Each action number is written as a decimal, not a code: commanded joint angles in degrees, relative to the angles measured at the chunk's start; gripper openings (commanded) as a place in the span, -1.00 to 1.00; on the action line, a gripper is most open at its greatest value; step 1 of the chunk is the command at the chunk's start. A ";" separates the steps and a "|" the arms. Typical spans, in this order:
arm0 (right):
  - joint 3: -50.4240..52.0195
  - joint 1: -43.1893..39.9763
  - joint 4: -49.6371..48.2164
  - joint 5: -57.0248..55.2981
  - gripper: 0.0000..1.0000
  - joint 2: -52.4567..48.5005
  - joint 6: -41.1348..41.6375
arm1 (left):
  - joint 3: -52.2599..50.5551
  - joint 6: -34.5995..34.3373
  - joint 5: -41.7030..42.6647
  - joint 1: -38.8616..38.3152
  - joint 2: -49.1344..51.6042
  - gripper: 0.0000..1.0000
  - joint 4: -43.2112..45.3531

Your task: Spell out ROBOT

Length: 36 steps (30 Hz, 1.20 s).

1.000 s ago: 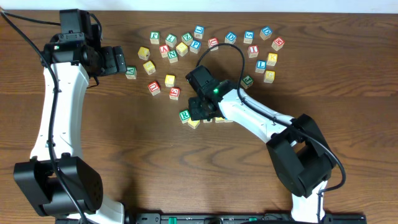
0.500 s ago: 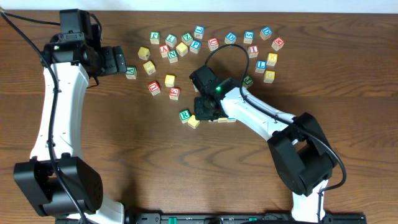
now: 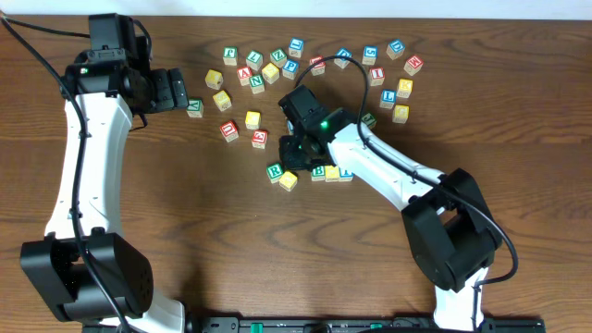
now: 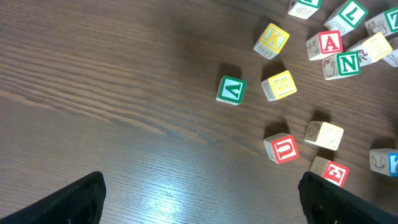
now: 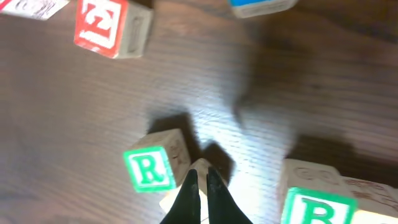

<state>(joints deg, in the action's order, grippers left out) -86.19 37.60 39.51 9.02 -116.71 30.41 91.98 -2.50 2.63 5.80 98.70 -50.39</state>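
Lettered wooden blocks lie on the brown table (image 3: 185, 240). A green R block (image 3: 275, 171) sits next to a yellow block (image 3: 289, 181), and to their right a short row holds a green block (image 3: 318, 172), a yellow block (image 3: 331, 173) and a blue block (image 3: 345, 172). My right gripper (image 3: 294, 153) is shut and empty just above the R block (image 5: 149, 168) and the yellow block (image 5: 180, 202); its fingers (image 5: 200, 177) are pressed together. My left gripper (image 3: 174, 91) is open and empty at the far left, beside a green block (image 4: 231, 90).
Many loose blocks are scattered at the back of the table, among them a red A (image 4: 329, 43), green N (image 4: 341, 63), yellow K (image 4: 271, 40), yellow S (image 4: 278, 84) and red U (image 4: 282, 149). A red block (image 5: 102, 22) lies beyond the R.
My right gripper has drawn back from the row toward the far side, uncovering the green, yellow and blue blocks. The left arm has not moved.
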 commanded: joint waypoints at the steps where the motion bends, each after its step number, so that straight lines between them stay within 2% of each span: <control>1: -1.11 2.21 -0.37 2.32 -0.98 1.62 -3.13 | 0.87 0.79 -0.70 0.09 -0.11 0.95 -0.11; 21: -1.03 6.01 -1.49 2.03 -0.98 1.16 -3.45 | 0.87 0.79 -0.70 0.07 -0.11 0.95 -0.11; 28: -1.05 5.99 -1.44 2.12 -0.98 1.22 -7.32 | 0.87 0.79 -0.70 0.07 -0.11 0.95 -0.11; 36: -2.23 3.13 -1.42 0.72 -0.98 1.68 -4.96 | 0.87 0.79 -0.70 0.07 -0.11 0.96 -0.11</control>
<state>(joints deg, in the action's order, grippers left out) -86.91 42.57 37.91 10.92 -116.71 24.53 91.98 -2.50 2.66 5.80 98.70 -50.39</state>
